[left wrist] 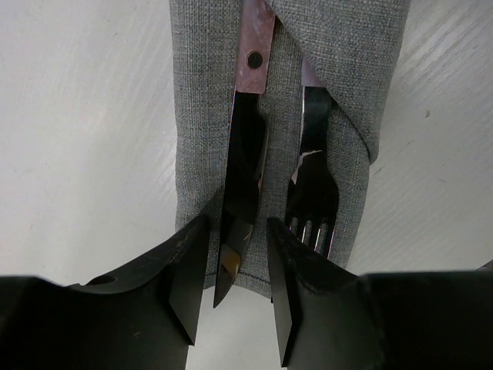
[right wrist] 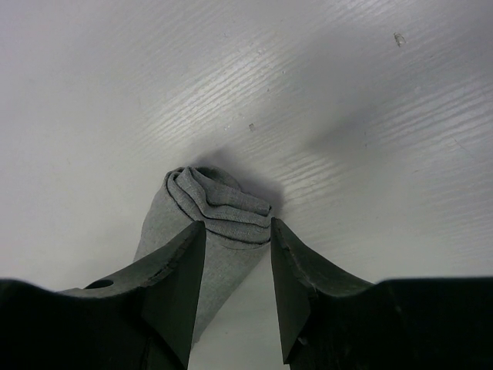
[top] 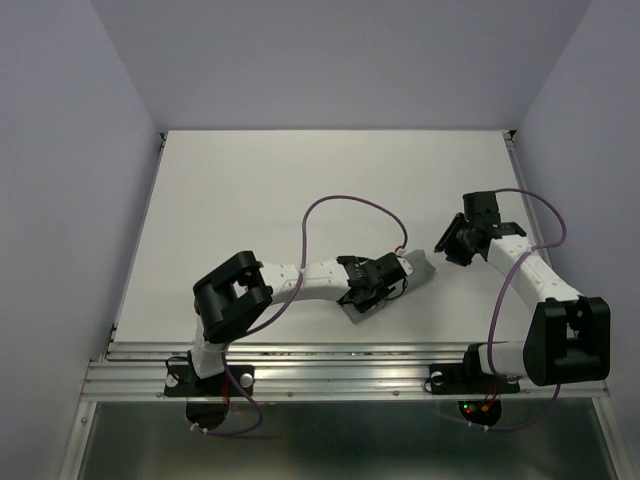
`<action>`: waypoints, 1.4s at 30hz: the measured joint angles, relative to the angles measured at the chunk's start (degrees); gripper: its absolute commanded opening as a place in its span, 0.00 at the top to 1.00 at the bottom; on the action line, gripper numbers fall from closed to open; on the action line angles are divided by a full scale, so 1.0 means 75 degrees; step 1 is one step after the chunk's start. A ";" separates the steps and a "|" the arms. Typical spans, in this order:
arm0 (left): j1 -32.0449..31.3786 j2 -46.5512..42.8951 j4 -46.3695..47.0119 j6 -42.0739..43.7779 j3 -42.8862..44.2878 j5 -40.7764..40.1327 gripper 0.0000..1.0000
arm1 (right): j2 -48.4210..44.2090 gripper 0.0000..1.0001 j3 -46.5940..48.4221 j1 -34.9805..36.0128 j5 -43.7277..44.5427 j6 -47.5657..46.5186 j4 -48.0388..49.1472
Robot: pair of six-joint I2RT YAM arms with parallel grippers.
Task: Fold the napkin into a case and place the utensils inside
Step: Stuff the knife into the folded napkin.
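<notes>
The grey napkin [top: 420,265] lies folded into a narrow case [left wrist: 200,116] on the white table, running diagonally under my left gripper [top: 383,283]. In the left wrist view the knife [left wrist: 245,154] and the fork [left wrist: 312,208] sit side by side in the case. Their pinkish handles are tucked under the fold and their metal ends stick out. My left gripper [left wrist: 236,231] is open, and the knife's blade tip lies between its fingers with a gap on each side. My right gripper [top: 447,245] hovers open at the case's far end [right wrist: 219,204], one finger over the layered cloth and the other just past its edge.
A purple cable [top: 345,200] loops over the table from the left arm, and another [top: 550,215] arcs by the right arm. A metal rail [top: 330,365] runs along the near edge. Light walls stand close on the left, right and back.
</notes>
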 measured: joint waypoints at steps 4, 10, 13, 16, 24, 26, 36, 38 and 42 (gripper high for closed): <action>-0.0003 0.0073 -0.0006 0.0035 0.0079 0.0003 0.53 | 0.0000 0.55 -0.0047 0.0000 -0.0038 0.0000 0.0003; -0.0003 0.0277 0.0020 0.0079 0.0233 -0.0006 0.53 | 0.0000 0.55 -0.0085 0.0000 -0.0085 0.0000 0.0000; -0.0003 0.0309 0.0015 0.0119 0.0268 -0.0009 0.54 | 0.0000 0.55 -0.0085 0.0000 -0.0085 0.0000 0.0003; -0.0006 0.0318 0.0017 0.0143 0.0271 -0.0006 0.56 | 0.0000 0.55 -0.0085 0.0000 -0.0087 0.0000 0.0003; -0.0015 0.0385 0.0041 0.0230 0.0326 -0.0006 0.63 | 0.0000 0.55 -0.0087 0.0000 -0.0102 0.0000 0.0003; -0.0015 0.0458 0.0055 0.0262 0.0408 -0.0009 0.65 | 0.0000 0.55 -0.0087 0.0000 -0.0111 0.0000 0.0003; -0.0012 0.0627 0.0137 0.0370 0.0615 0.0026 0.69 | -0.0006 0.55 -0.0242 0.0000 -0.0169 -0.0023 0.0003; 0.0000 0.0627 0.0137 0.0370 0.0629 0.0055 0.70 | -0.0006 0.55 -0.0242 0.0000 -0.0175 -0.0026 0.0003; 0.0055 0.0635 0.0137 0.0402 0.0664 0.0152 0.71 | 0.0012 0.55 -0.0242 0.0000 -0.0134 -0.0023 0.0009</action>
